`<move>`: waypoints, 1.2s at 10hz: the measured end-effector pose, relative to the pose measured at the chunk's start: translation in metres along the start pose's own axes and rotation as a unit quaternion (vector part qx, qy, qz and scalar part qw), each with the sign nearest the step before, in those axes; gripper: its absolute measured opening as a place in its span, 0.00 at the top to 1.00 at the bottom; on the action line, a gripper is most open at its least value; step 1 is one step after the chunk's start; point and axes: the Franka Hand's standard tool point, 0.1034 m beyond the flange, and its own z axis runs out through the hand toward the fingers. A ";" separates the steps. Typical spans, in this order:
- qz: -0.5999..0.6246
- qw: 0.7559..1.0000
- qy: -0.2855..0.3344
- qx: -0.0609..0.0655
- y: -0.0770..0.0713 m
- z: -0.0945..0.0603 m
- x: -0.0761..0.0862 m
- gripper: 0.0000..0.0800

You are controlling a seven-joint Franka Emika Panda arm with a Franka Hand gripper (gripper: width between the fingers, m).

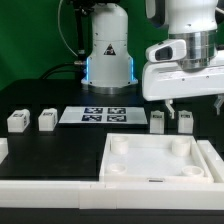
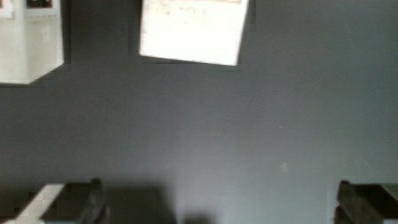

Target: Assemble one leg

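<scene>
**Fingers** [image 2: 71, 200]: two dark tips set wide apart. Only bare dark table [image 2: 214, 130] lies between them, and they grip nothing.

**Gripper** [image 1: 195, 104] [image 2: 217, 205]: white body on the arm, jaws pointing down. It hangs above the table, clear of every part.

**Leg 4** [image 1: 185, 120]: small white tagged post, lying on the table. In the exterior view it lies at about 7 o'clock from the gripper and is the nearest of the four.

**Leg 3** [image 1: 157, 121]: same type, lying down, just beside Leg 4 at its 9 o'clock and apart from it.

**Leg 2** [image 1: 46, 120]: same type, lying down, well apart from Leg 3 at its 9 o'clock.

**Leg 1** [image 1: 16, 121]: same type, lying down, near Leg 2 at its 9 o'clock.

**Marker board** [image 1: 97, 115]: flat on the table between Leg 2 and Leg 3.

**Tabletop** [image 1: 106, 158]: large white square tray with round corner sockets. It lies flat at 6 o'clock from Legs 3 and 4, with no leg fitted.

**White rail** [image 1: 50, 170]: low strip at 9 o'clock from the tabletop.

**Robot base** [image 1: 108, 50]: at 12 o'clock from the marker board, bearing a warning triangle.

**White block** [image 2: 192, 30] and **second white block** [image 2: 27, 40]: seen in the wrist view beyond the fingertips, well apart from them. Both are washed out, and it cannot be told which numbered legs they are.
</scene>
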 end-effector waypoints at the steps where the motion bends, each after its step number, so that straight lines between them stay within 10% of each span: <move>1: -0.004 1.000 -0.003 0.000 0.001 0.000 0.002 0.19; 8: -0.003 0.941 -0.338 -0.017 0.006 0.011 -0.025 0.19; 12: -0.002 0.913 -0.408 -0.025 -0.002 0.025 -0.041 0.19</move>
